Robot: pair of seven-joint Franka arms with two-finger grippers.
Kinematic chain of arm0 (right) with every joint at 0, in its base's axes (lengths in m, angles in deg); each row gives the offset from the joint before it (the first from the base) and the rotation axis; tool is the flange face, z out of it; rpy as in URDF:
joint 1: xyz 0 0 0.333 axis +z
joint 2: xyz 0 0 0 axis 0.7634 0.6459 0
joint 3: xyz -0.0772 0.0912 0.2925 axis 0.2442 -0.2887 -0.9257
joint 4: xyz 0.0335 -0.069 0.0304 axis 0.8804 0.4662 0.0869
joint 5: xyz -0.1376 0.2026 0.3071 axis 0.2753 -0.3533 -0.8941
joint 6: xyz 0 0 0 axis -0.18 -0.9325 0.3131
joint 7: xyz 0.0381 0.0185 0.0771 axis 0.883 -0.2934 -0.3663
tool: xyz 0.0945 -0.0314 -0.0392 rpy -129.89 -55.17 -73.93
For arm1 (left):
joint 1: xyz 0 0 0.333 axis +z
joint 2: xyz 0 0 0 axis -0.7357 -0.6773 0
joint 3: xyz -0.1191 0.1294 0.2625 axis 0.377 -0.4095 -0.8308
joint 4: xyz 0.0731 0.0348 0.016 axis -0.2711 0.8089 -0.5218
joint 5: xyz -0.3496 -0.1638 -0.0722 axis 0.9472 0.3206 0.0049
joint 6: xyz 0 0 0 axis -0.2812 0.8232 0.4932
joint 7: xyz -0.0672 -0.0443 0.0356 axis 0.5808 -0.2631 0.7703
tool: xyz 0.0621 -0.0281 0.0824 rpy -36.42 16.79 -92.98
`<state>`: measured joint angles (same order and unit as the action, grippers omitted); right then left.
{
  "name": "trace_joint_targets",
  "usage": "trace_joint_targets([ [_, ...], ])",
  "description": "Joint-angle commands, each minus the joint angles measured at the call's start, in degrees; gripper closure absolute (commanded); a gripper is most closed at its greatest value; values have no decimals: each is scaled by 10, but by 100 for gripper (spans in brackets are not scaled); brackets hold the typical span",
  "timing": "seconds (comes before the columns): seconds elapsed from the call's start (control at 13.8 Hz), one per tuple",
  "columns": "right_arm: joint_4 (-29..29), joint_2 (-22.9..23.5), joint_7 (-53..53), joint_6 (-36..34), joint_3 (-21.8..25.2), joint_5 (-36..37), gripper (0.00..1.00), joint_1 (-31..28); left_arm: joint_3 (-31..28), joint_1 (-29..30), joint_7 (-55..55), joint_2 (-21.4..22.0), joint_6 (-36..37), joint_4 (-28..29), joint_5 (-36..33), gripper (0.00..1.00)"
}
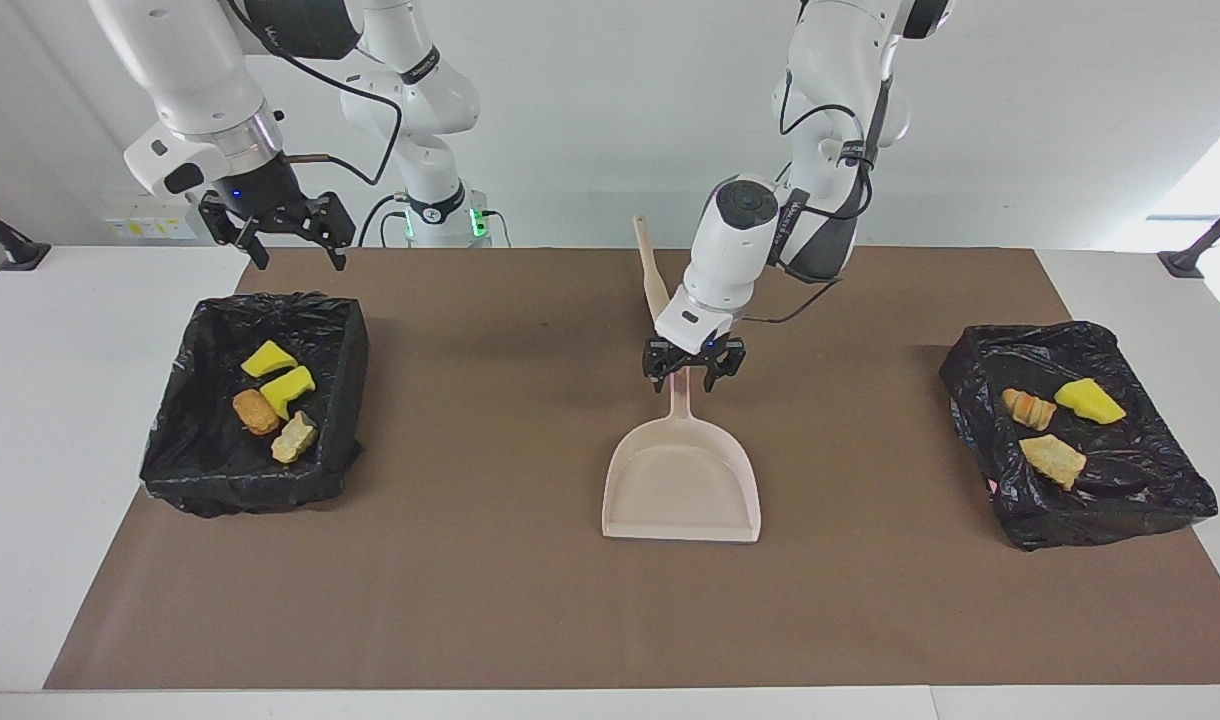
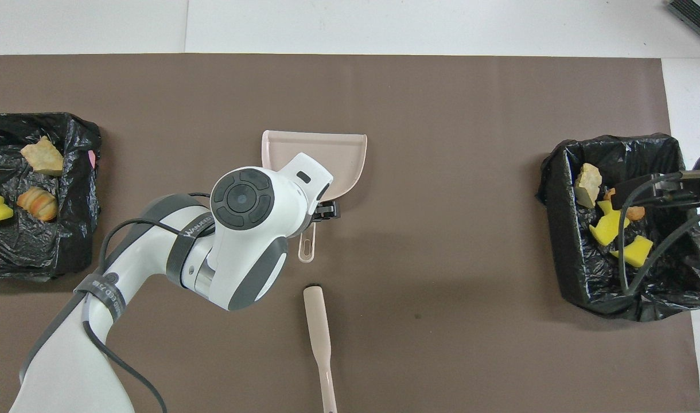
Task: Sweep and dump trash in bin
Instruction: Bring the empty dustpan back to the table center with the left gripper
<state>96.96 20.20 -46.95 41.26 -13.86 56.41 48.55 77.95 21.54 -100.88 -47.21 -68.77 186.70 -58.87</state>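
White walls backed a white bench (image 1: pixel 60 420) laid with a matt brown mat (image 1: pixel 490 600).

The left gripper (image 1: pixel 692 374) stood over the handle of the beige dustpan (image 1: pixel 682 480) at mid-mat, its fingers spread to either side of the handle and not clamped on it. The left arm bent down from its base, wrist near vertical; a band on its forearm carried lettering too small to read with certainty. The dustpan lay flat, smooth plastic, its pan holding nothing, its handle pointing toward the robots. The beige hand brush (image 2: pixel 320 338) lay on the mat nearer the robots than the dustpan.

The right gripper (image 1: pixel 288 238) hung high over the bin (image 1: pixel 345 340) at the right arm's end, fingers apart and holding nothing. That arm waited.

Both containers were lined with crinkled black plastic. The trash (image 1: pixel 275 398) lay inside this bin: yellow sponge pieces, an orange-brown lump, a pale tan chunk. A second bin (image 1: pixel 1160 500) at the left arm's end held three more scraps (image 1: pixel 1055 425): one yellow, one orange-striped, one tan.
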Motion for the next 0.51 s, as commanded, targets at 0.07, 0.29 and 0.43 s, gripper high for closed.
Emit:
trace_joint_targets([
  [0.07,7,-8,10,4,-5,-11,0,-7,-9,44,38,58,91,-25,5,0],
  [0.29,7,-8,10,4,-5,-11,0,-7,-9,107,129,106,157,-25,6,0],
  [0.43,7,-8,10,4,-5,-11,0,-7,-9,151,185,127,190,-25,6,0],
])
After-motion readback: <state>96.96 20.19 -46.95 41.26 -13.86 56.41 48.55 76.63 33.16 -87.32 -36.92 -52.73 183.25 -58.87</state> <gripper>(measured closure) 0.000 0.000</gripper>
